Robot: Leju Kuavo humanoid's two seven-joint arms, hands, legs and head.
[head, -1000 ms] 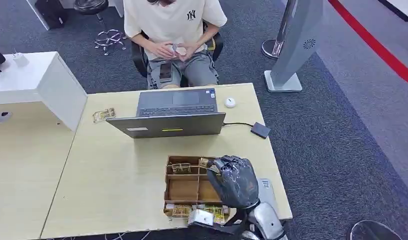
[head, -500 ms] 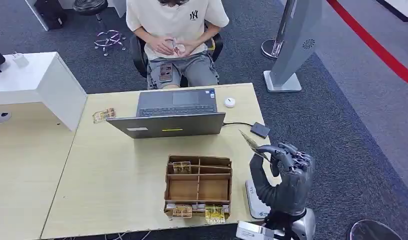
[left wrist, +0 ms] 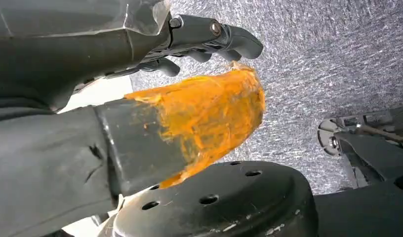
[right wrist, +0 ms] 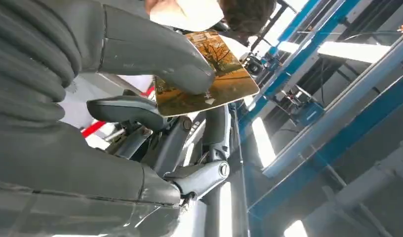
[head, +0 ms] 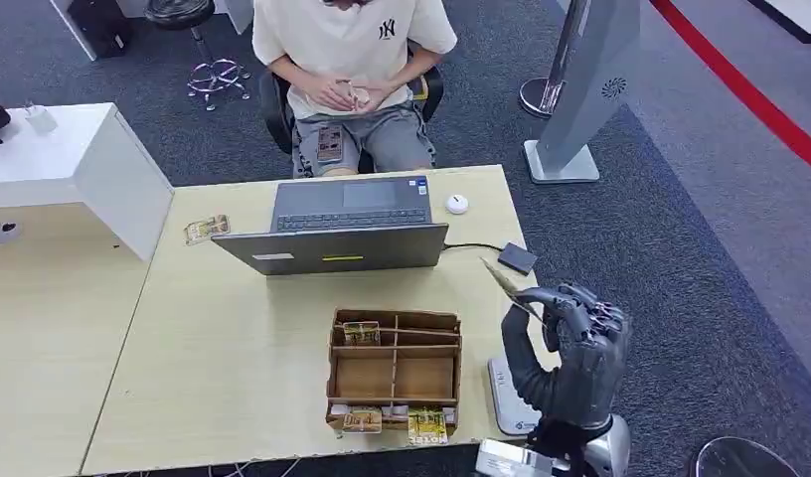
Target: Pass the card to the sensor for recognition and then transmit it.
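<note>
Amber autumn trees and a small white mark fill the face of the card [right wrist: 209, 74], a thin glossy rectangle with rounded corners. The right hand [head: 570, 348] pinches it between thumb and fingers and holds it raised off the table's right edge, tilted, near the black card sensor [head: 518, 258] cabled to the laptop [head: 344, 231]. Below the hand lies a white device [head: 509, 397] beside the wooden compartment box [head: 395, 370]. The left hand [left wrist: 140, 98] hangs over grey carpet, fingers extended, holding nothing.
</note>
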